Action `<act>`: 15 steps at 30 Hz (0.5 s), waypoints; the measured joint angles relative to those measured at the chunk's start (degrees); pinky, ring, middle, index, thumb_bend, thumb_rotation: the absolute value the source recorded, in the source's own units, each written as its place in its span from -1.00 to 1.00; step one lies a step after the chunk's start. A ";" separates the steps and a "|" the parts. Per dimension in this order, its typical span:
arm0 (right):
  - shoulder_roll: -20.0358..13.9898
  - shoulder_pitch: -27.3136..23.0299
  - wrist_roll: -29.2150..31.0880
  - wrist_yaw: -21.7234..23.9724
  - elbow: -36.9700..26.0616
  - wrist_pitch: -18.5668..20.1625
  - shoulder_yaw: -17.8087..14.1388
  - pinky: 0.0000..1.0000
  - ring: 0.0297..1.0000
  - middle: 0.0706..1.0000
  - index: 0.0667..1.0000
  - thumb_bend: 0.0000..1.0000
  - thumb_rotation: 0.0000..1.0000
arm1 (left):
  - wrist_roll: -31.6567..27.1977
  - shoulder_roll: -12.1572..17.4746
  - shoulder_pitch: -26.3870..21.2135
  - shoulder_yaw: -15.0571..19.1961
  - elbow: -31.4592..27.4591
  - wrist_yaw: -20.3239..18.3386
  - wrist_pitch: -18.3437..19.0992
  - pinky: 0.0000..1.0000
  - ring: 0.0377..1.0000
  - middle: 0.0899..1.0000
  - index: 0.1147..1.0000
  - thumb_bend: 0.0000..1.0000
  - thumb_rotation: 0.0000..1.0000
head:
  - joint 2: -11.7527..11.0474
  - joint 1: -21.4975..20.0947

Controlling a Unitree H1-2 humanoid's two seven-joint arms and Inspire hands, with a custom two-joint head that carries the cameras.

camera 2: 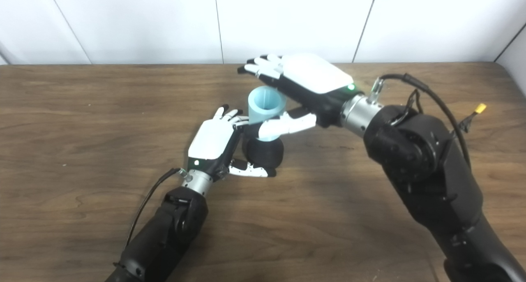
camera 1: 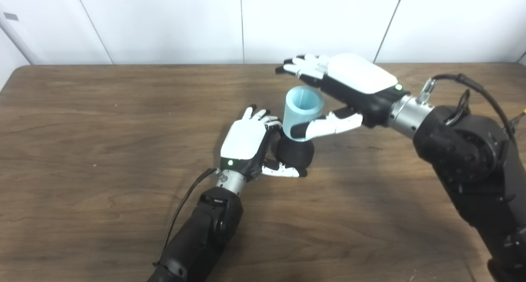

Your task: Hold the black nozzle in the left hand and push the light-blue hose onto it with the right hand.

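While the black nozzle [camera 1: 295, 152] stands on the wooden table [camera 1: 102, 150] near its middle, I see the light-blue hose [camera 1: 303, 111] sitting upright directly on top of it, its lower end meeting the nozzle's top and its open mouth facing up toward my cameras. The hose is a short, wide, hollow tube; how far it has gone over the nozzle I cannot tell, as a thumb crosses the join.

My left hand [camera 1: 246, 144] is at the nozzle's left side, white back plate up. Its fingers [camera 1: 259, 114] reach up along the far-left side of the nozzle toward the foot of the hose, and its thumb [camera 1: 283, 171] lies along the nozzle's near base, so the hand is clasped around the nozzle.

My right hand [camera 1: 349, 82] comes in from the right and sits above and behind the hose. Its thumb [camera 1: 324, 125] is laid across the hose's near lower wall, and its fingers [camera 1: 302, 66] stretch out nearly straight past the hose's far rim. I cannot tell whether those fingers touch the far wall, so whether this is a true grasp or a loose one stays unclear to me.

Both black forearms rise from the bottom edge, a cable [camera 1: 472, 84] looping over the right wrist. Beyond the table's far edge stands a white panelled wall [camera 1: 164, 23].
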 measured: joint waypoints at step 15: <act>0.09 3.96 -3.16 -0.35 -0.67 -3.50 1.34 1.00 0.99 0.95 0.85 0.39 0.91 | -0.07 0.22 0.00 -0.36 -0.37 -0.35 1.11 1.00 0.74 0.49 -0.17 0.05 -0.89 | -0.79 0.00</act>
